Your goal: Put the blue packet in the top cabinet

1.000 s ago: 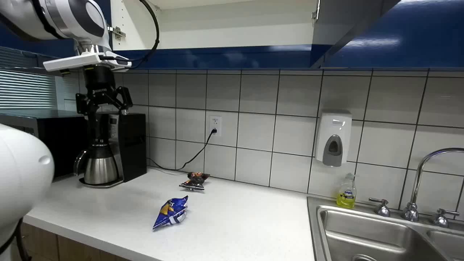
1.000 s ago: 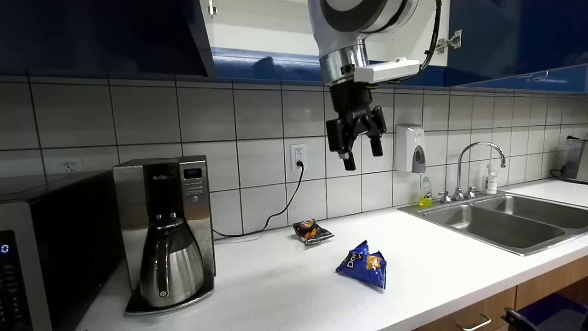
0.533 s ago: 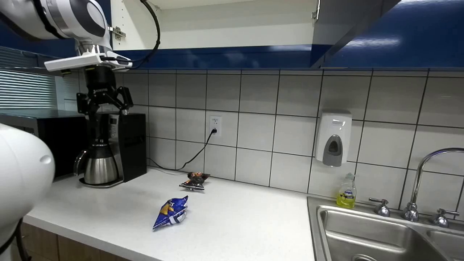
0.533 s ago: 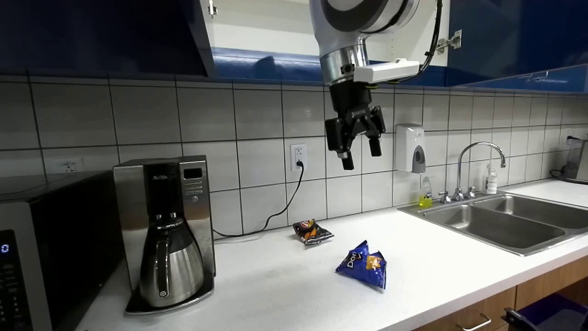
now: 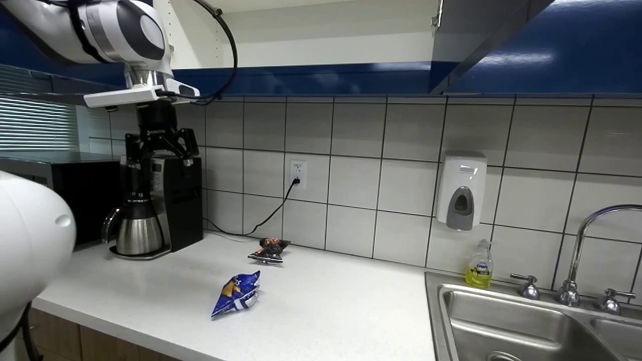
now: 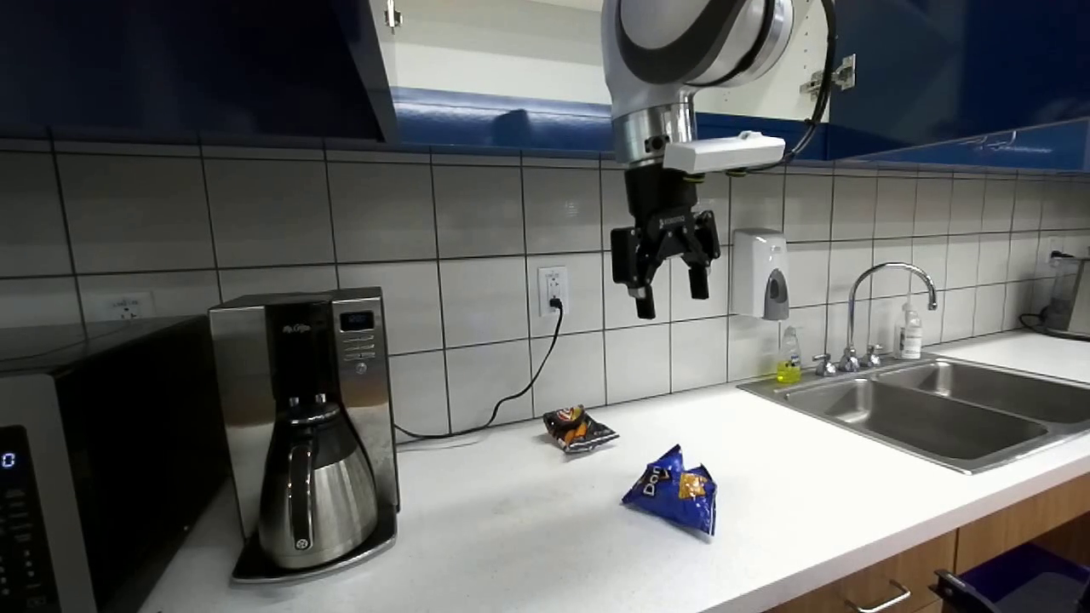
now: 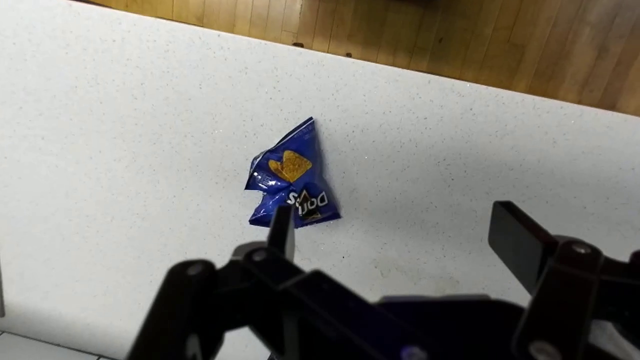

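Your end effector [image 6: 673,298] hangs above the bench [image 6: 511,545], 2 fingers [image 7: 517,237] spread wide, empty. Blue Doritos packet [image 6: 675,495] lies on the bench; top cabinet [image 5: 326,42] stands open, pale interior showing.

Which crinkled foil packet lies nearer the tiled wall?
The black foil packet with orange markings; the blue foil packet lies farther out on the white counter.

Blue packet [image 7: 301,181]: glossy blue, white lettering, golden chip print. Surface [image 7: 135,135] under the blue packet is white, fine dark specks. Dark packet [image 6: 579,431] near the blue packet: black with orange print. Fingers [image 7: 516,239] above the blue packet are black. Top cabinet [image 5: 321,81], higher than the blue packet: dark blue outside, off-white inside. Tiled wall [image 5: 352,183] behind the blue packet: pale tiles, dark grid lines.
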Robot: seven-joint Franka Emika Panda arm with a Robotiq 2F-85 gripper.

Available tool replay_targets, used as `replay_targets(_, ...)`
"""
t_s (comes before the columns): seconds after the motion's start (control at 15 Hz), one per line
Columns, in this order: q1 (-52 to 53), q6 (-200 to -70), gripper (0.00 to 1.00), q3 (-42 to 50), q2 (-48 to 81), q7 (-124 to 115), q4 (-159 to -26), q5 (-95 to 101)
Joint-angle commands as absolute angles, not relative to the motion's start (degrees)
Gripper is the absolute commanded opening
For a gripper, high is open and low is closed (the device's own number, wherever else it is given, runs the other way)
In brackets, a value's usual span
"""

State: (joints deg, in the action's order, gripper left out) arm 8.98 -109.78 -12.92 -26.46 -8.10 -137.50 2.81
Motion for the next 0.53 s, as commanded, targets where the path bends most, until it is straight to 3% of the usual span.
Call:
replay_targets(0.0,8.18,-113.32,1.0,-9.95,-25.07,-5.82,-138.54,2.6)
replay_targets(0.47,5.61,-116.92,1.0,-4.86,-16.78,-1.8,-137.21,3.18)
